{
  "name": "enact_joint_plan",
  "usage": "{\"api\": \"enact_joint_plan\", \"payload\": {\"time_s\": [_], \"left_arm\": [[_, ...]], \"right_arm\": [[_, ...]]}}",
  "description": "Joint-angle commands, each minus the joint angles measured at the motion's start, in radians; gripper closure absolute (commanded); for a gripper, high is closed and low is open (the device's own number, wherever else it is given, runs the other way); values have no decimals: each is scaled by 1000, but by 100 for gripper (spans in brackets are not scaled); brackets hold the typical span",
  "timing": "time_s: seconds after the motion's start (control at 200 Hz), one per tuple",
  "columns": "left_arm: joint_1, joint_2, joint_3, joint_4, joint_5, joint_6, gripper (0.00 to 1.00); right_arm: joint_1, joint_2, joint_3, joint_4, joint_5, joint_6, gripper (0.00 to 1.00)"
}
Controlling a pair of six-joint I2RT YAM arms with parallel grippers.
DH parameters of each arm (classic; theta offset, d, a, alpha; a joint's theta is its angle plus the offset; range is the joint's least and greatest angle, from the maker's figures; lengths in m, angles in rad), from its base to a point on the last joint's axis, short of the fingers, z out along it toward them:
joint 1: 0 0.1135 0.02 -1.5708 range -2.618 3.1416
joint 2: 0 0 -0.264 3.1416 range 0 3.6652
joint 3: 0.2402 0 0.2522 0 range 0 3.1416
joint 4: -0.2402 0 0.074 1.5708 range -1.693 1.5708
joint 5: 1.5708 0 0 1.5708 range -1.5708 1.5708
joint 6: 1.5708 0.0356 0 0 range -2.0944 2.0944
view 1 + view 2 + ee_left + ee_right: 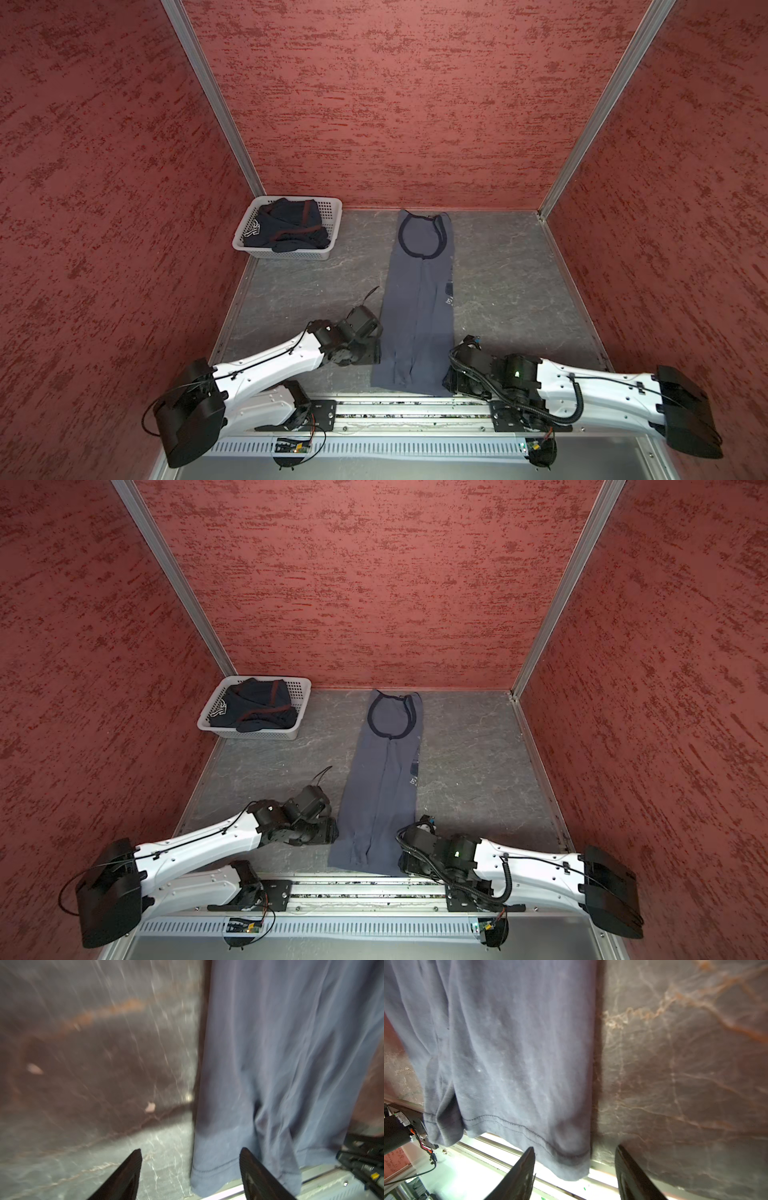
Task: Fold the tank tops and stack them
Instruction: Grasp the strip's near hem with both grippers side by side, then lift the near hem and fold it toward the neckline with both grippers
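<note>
In both top views, the slate-blue tank top (415,316) (382,796) lies flat on the grey table (519,291) (478,771). It is folded lengthwise into a narrow strip, with the neckline toward the back wall and the hem at the front edge. The dark navy tank top (286,224) (253,704) lies crumpled in the white basket (282,253) (249,732) at the back left corner, well apart from the strip. The left gripper (376,351) (332,831) sits low at the strip's left edge, near the hem. The right gripper (451,380) (405,862) sits low at the hem's right corner.

In the left wrist view, which is blurred, the left gripper (190,1150) has its jaws apart and clamps nothing. One of its fingers (128,1176) is over bare table (83,1084), the other over the cloth. The edge of the slate-blue tank top (280,1064) runs between them.

In the right wrist view, the right gripper (575,1147) also has its jaws apart. The hem corner of the slate-blue tank top (512,1053) lies between them, not pinched. The hem overhangs the table (675,1074) onto the metal rail (500,1147)
</note>
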Motion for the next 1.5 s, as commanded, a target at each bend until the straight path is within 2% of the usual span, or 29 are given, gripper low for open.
{"api": "enact_joint_plan", "payload": {"time_s": [0.0, 0.2, 0.476, 0.606, 0.892, 1.037, 1.117, 1.287, 1.393, 1.493], "left_arm": [[-53, -2, -47, 100, 58, -108, 27], [-148, 48, -63, 81, 56, -167, 33], [-222, 77, -66, 94, 89, -189, 54], [-229, 62, -47, 41, 73, -168, 68], [-219, 3, 15, 68, 6, -149, 100], [-169, -22, 127, 40, -51, -75, 100], [-92, -15, 195, 42, -42, -19, 100], [86, 99, 340, 112, 32, 101, 100], [173, 219, 436, 157, 68, 155, 100], [244, 328, 515, 208, 98, 180, 100]], "right_arm": [[22, 17, -41, 31, 0, 115, 43], [35, 14, -57, 30, 8, 130, 52], [40, 34, -53, 72, 4, 123, 68], [40, 39, -38, 53, 22, 131, 78], [40, 19, 44, -52, 115, 139, 87], [26, -24, 119, -96, 218, 114, 89], [-39, -35, 176, -120, 246, 36, 90], [-305, -13, 296, -82, 213, -250, 91], [-453, 79, 379, -6, 181, -425, 91], [-571, 197, 440, 59, 128, -536, 92]]}}
